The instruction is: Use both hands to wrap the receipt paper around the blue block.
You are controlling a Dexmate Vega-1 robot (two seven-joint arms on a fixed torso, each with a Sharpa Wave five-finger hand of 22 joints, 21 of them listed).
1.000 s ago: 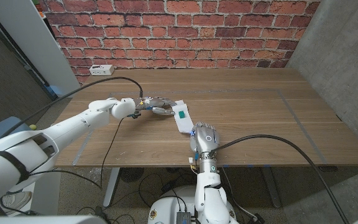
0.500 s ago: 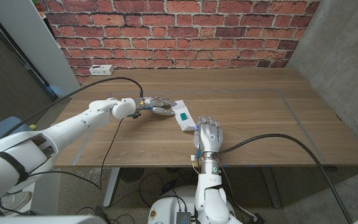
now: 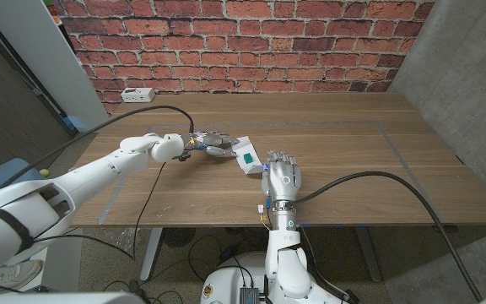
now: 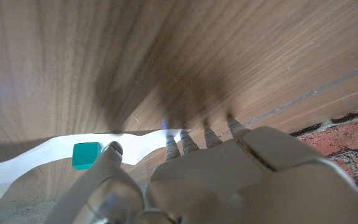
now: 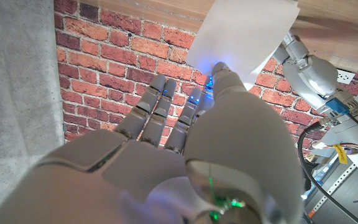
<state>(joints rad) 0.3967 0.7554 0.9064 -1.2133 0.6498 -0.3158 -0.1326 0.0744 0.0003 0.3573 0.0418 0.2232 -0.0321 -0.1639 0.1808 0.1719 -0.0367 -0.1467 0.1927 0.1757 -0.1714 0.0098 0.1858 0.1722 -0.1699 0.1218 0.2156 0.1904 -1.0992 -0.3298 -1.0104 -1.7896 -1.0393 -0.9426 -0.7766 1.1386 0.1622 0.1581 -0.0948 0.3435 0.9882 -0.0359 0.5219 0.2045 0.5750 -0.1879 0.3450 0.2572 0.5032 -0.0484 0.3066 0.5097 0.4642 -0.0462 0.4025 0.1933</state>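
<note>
On the left, my left hand (image 3: 211, 143) has stayed where it was, fingers resting on the far end of the paper (image 3: 245, 157) and spread a little; whether they pinch it I cannot tell. The block (image 3: 247, 156) sits on the paper near the table's (image 3: 353, 152) middle, just beside that hand. My right hand (image 3: 283, 178) has moved forward along the strip's near end, fingers together and straight, pinching it, so I judge the near end is being folded toward the block.

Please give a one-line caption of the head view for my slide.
Left hand rests on receipt paper under the blue block; right hand beside it.
</note>
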